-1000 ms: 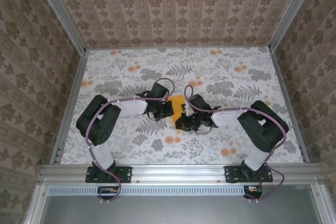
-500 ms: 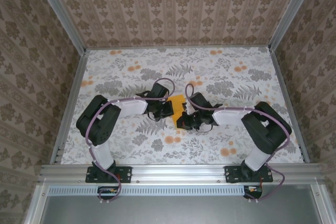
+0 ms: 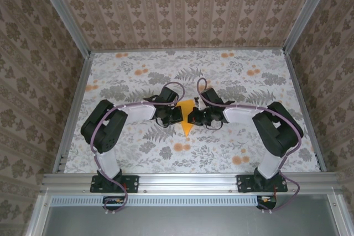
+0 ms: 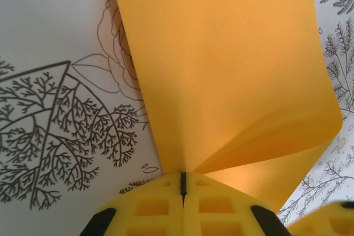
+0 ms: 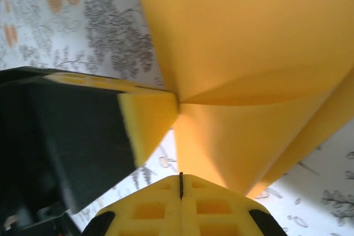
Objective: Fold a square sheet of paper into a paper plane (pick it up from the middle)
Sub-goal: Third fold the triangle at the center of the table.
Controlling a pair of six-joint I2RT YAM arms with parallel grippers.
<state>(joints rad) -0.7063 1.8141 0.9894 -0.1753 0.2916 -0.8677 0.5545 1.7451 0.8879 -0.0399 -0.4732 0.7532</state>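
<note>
Pinching shut, both sets of jaws meet w/ no gap. L gripper (image 4: pixel 182 178) has the square sheet of paper (image 4: pixel 221 70) nipped right at the seam of its pads, and two soft bends fan out from that spot. R gripper (image 5: pixel 181 178) is closed too. The sheet runs down to its pads but isn't nipped there.

From above, the L gripper (image 3: pixel 178 115) and R gripper (image 3: pixel 193 117) face each other nose to nose at table ctr. The sheet (image 3: pixel 187 125) lies between them on the floral cloth (image 3: pixel 221 147), tapering to a point toward the near edge.

Progress, my read: pickup from the middle is done and a centre bend is started, but it is soft, w/ no sharp crease. Nose folds and wings are not yet done.
</note>
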